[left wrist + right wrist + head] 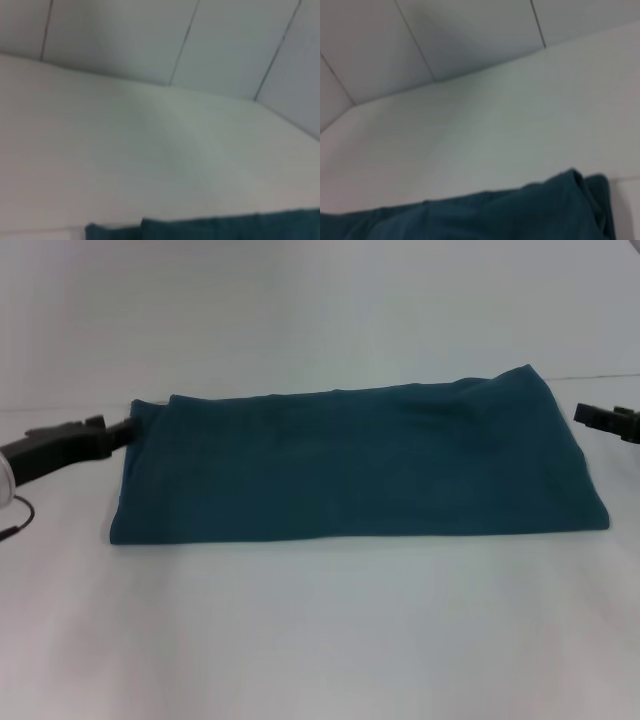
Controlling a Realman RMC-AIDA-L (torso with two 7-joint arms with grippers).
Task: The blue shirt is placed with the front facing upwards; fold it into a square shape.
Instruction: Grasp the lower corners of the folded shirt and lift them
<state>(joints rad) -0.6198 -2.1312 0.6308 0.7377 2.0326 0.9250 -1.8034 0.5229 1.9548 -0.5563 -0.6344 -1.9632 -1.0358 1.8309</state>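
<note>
Surface: white, smooth table top [320, 640] fills the head view; pale wall panels with thin dark seams [185, 40] rise behind it in both wrist views.

Task thing: the large dark teal-blue cotton shirt [350, 470] lies flat across the middle of the table, folded into a wide band running left to right. Plain fabric faces up; no print or collar shows. Its near edge is a straight fold; its far edge is a little uneven, with two layers stepping apart at the far left corner.

Left gripper: the black left gripper [122, 430] reaches in from the left edge of the head view, its tip at the far left corner of the shirt. Whether it touches the cloth, and whether it is spread or pinching the fabric, I cannot tell.

Right gripper: the black right gripper [600, 420] shows at the right edge of the head view, just beside the shirt's far right corner and apart from it. Its state cannot be told either.

Wrist views: each shows only a strip of the shirt's edge against the white table, with no fingers in sight.
</note>
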